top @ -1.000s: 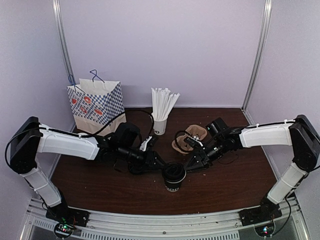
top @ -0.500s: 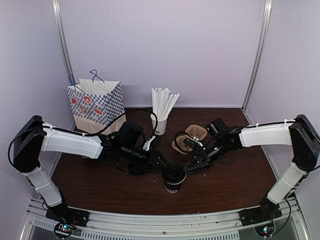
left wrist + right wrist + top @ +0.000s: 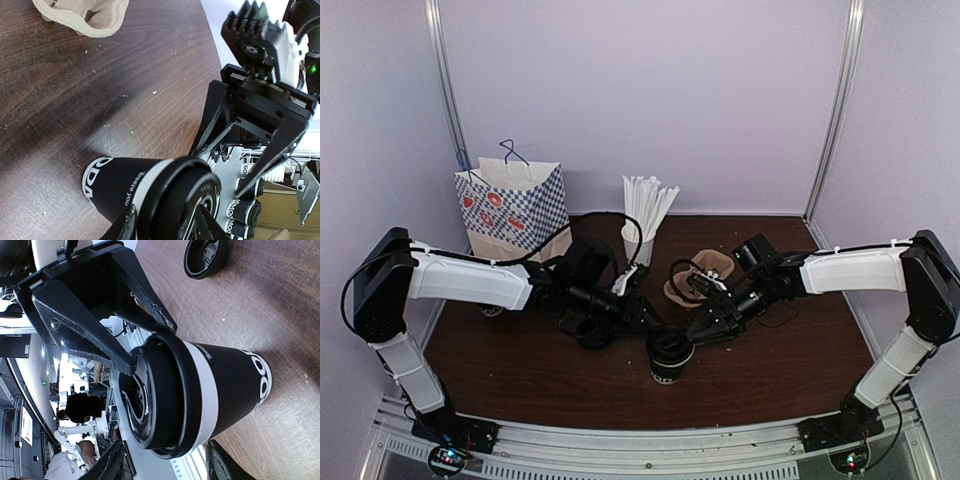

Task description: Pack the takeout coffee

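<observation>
The takeout coffee (image 3: 668, 357) is a black paper cup with white lettering and a black lid, standing upright at the table's front middle. My left gripper (image 3: 645, 318) reaches its lid from the left and my right gripper (image 3: 705, 328) from the right, tips facing each other. In the left wrist view the cup (image 3: 120, 182) fills the bottom; my left gripper (image 3: 165, 226) is open, one finger beside the lid's rim, the other over its top. In the right wrist view my right gripper (image 3: 165, 466) is open, straddling the lid (image 3: 160, 400) with gaps on both sides.
A checked paper bag (image 3: 512, 212) stands at the back left. A white cup of straws (image 3: 642, 228) is behind the arms. A cardboard cup carrier (image 3: 702, 275) lies at the middle right. A loose black lid (image 3: 590, 330) rests under my left arm.
Both grippers' jaws have spread wider around the lid. My left arm has crept a little to the right. The cup has stayed in place.
</observation>
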You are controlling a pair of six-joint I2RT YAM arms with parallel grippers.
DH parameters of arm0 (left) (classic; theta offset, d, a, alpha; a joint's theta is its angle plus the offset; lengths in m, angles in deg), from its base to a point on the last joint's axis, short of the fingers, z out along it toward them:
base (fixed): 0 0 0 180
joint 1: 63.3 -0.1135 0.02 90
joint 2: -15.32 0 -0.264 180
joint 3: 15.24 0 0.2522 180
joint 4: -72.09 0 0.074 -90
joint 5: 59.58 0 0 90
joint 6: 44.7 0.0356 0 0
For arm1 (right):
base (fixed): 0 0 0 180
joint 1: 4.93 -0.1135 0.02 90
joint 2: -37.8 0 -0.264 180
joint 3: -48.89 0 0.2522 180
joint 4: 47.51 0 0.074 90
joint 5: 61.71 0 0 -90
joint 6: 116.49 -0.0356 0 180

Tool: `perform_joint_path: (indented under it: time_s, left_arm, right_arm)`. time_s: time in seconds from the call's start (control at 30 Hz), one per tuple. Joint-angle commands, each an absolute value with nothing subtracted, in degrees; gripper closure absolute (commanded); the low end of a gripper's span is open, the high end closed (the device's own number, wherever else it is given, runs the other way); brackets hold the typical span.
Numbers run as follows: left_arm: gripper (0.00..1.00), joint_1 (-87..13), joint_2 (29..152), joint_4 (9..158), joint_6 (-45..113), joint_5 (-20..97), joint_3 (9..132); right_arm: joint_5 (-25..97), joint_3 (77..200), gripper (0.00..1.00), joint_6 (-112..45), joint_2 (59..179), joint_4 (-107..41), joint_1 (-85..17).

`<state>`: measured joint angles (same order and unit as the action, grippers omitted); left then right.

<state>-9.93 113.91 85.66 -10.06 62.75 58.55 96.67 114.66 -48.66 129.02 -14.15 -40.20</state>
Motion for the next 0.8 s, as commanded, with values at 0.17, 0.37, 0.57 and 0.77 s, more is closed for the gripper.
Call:
perform_joint_path:
  time_s: [0.17,0.37,0.57,0.77]
  left_arm:
    - [0.53,-9.7,111.0,91.5,-4.1,60.3,62.0]
    - [0.50,-8.6,108.5,101.0,0.7,58.8,64.0]
    - [0.58,-6.8,109.1,102.1,-0.7,59.4,62.9]
    - [0.64,-6.6,110.0,102.0,-1.5,58.7,62.8]
  right_arm:
    - [93.6,115.3,0.52,-44.7,126.4,-9.8,-40.0]
    - [92.6,115.7,0.58,-42.5,124.5,-5.7,-39.9]
    - [93.8,114.9,0.62,-43.7,125.3,-6.8,-40.2]
    - [95.0,114.5,0.65,-45.7,126.5,-9.6,-41.1]
